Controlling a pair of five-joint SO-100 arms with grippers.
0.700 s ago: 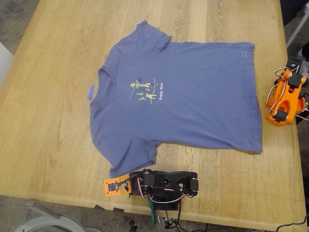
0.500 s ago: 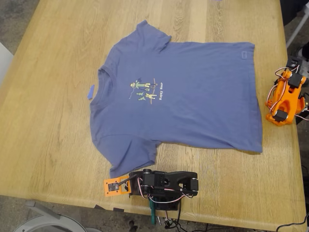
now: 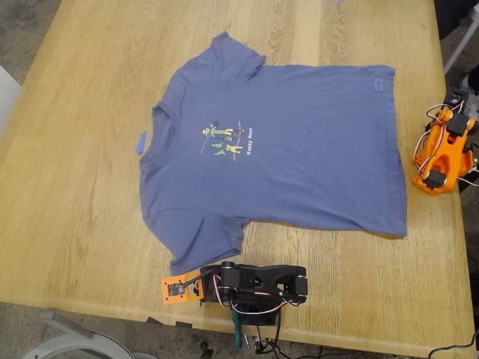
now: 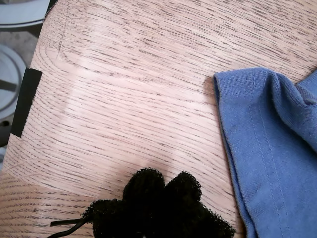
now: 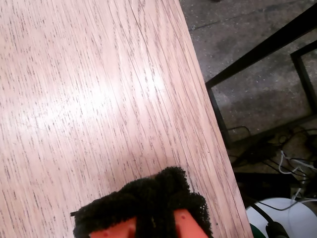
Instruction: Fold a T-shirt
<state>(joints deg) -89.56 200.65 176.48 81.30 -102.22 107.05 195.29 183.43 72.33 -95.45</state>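
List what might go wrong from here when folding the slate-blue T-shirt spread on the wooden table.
1. My first gripper sits beside the sleeve hem of the slate-blue cotton T-shirt; pinching that thin edge may catch only one layer.
2. The small blue scrap lies at the collar and could get folded inside.
3. My second gripper rests near the light wooden table edge, leaving little room that side.

Your setting, item by item:

Table (image 3: 82,187): light oak, strong straight grain, filling nearly the whole exterior view; soft glare patches show on it in both wrist views.

Floor (image 3: 22,19): grey, speckled, concrete-like, seen past the table's far corner on the exterior view's left.

Black metal frame (image 5: 257,54): thin bars standing on the floor beside the table edge.

Cables (image 5: 277,153): dark, loose on the floor under that frame.

Black tape strip (image 4: 25,101): stuck at the table's edge.
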